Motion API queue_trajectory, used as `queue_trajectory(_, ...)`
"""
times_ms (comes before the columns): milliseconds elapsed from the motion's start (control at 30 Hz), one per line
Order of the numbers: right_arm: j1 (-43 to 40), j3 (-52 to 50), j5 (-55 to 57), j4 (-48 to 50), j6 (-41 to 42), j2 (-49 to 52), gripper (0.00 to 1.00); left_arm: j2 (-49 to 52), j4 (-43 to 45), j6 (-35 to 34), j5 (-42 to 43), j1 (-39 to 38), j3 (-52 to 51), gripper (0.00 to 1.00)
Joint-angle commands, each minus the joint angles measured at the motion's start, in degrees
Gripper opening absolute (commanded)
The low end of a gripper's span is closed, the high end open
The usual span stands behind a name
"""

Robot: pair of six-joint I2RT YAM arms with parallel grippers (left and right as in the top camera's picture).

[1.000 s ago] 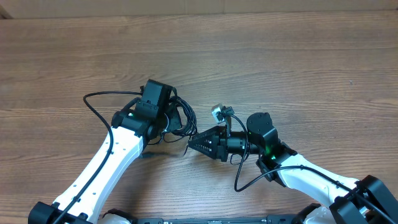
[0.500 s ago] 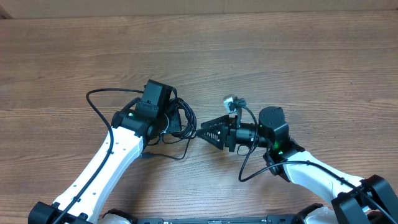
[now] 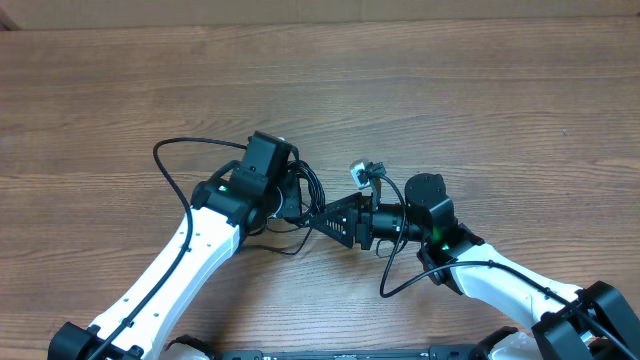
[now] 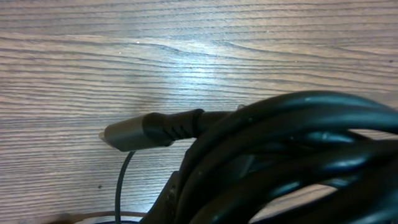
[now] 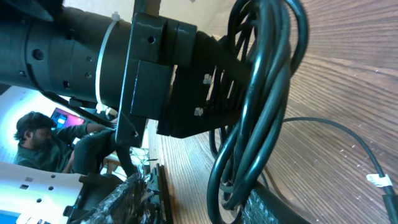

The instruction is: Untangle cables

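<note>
Two in play: left gripper, right gripper!
One cable bundle at the left gripper's tips, strands too knotted to count, and one silver plug poking out beside it.

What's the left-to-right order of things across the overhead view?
White left arm link, black left wrist camera housing, bundle of thin black cables, black right gripper, round black right wrist joint, white right arm link.
</note>
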Motion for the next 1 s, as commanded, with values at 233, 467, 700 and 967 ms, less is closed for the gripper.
queue_trajectory(233,4.07,1.38,0.26,0.20,-0.15,-0.42,0.46,-0.02,0.79,-2.19,-5.05,-1.11,0.02,0.04)
queue_trajectory(467,5.42,1.38,0.26,0.17,0.04,-0.42,0.46,-0.02,0.94,-8.04,-8.46,-1.11,0.02,0.04)
queue_trajectory(700,5.49,1.38,-2.25,0.48,0.02,-0.42,0.43,-0.02,0.68,-13.31,-10.84,-1.05,0.02,0.05)
queue_trajectory(967,5.99,1.38,-5.88,2.01,-2.86,-0.42,0.50,-0.02,0.94,-13.16,-10.62,-1.05,0.02,0.07)
